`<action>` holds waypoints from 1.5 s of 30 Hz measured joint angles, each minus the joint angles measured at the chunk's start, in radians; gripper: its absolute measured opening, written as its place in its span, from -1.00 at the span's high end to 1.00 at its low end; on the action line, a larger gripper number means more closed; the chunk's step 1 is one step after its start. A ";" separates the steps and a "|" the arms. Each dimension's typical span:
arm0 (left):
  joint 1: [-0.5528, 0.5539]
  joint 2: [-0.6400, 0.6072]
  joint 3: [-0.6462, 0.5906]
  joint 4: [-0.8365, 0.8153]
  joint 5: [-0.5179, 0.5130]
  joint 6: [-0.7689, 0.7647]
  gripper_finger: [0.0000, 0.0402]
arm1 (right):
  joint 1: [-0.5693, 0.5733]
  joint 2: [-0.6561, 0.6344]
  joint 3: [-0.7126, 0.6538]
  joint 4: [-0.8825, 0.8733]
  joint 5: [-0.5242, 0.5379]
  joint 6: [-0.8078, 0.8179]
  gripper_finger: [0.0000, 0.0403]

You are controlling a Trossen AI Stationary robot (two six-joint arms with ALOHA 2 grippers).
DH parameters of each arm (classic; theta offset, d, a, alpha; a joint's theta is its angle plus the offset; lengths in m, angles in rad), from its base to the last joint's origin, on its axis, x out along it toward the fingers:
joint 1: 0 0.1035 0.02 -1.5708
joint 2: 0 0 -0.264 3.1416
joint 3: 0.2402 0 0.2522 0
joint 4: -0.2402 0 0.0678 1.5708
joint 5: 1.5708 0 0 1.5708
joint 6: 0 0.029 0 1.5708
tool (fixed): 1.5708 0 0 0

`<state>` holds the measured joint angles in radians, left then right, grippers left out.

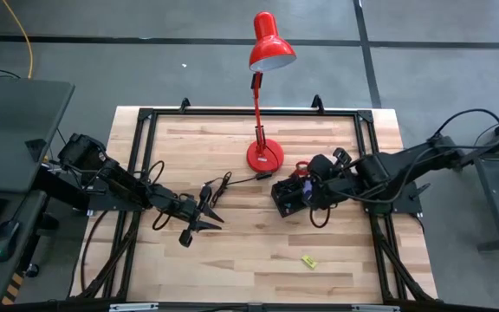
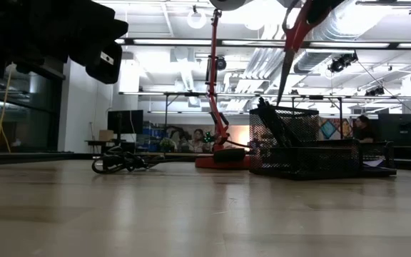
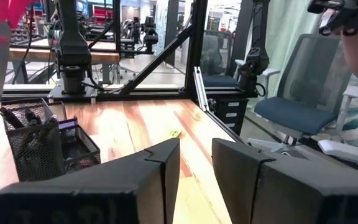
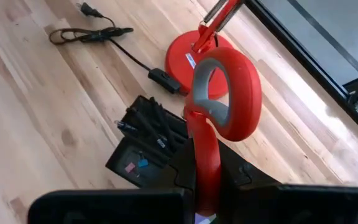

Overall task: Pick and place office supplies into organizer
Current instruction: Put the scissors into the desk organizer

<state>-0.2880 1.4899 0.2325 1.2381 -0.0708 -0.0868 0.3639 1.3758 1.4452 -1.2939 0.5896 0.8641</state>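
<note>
While clamped by the right pincer [image 4: 197, 186] on one handle shank, red-handled scissors [image 4: 219, 99] hang directly above the organizer [image 4: 145, 146] — blades presumably pointing down toward the pen cup, loop up toward the wrist camera. Gripped on the handle so the blade end can drop into the tall mesh compartment; likely mid-placement, not yet released.

Organizer on the tabletop [image 1: 232, 251] just beside the red lamp base [image 1: 265, 156], black pens [image 4: 148, 124] already standing in the cup, pink and blue bits visible in the low tray section. From the low view, scissors' handle [image 2: 295, 36] slanting down over the mesh cup — whether the tips have entered, can't tell.

Left pincer [image 1: 199, 218] parked well above the tabletop near the coiled black cable [image 1: 217, 186], fingers [image 3: 160, 171] slightly apart, holding nothing — kept well clear of the right arm's work.

Yellow-green piece [image 1: 307, 261] lying alone toward the front edge — judged next in line.

Risk: tips snagging the mesh rim or the pens on the way down.
</note>
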 joint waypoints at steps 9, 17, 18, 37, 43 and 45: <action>0.000 0.000 0.000 -0.007 0.000 0.000 0.59 | -0.013 0.007 -0.049 -0.041 -0.086 0.062 0.96; 0.000 0.000 0.000 -0.006 0.000 -0.001 0.59 | -0.062 0.007 -0.151 0.015 -0.107 0.034 0.95; 0.000 0.000 0.000 -0.007 0.000 -0.001 0.59 | -0.071 0.007 -0.168 0.033 -0.122 0.019 0.94; 0.000 0.000 0.000 -0.009 0.000 -0.001 0.59 | -0.185 0.004 -0.319 0.312 -0.258 -0.155 0.92; 0.000 0.000 0.000 -0.016 0.000 -0.001 0.59 | -0.165 0.008 -0.323 0.352 -0.208 -0.175 0.50; 0.000 0.000 0.000 -0.016 0.000 -0.001 0.59 | -0.165 0.008 -0.323 0.349 -0.208 -0.175 0.36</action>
<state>-0.2878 1.4899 0.2325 1.2218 -0.0708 -0.0875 0.1986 1.3836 1.1225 -0.9453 0.3820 0.6895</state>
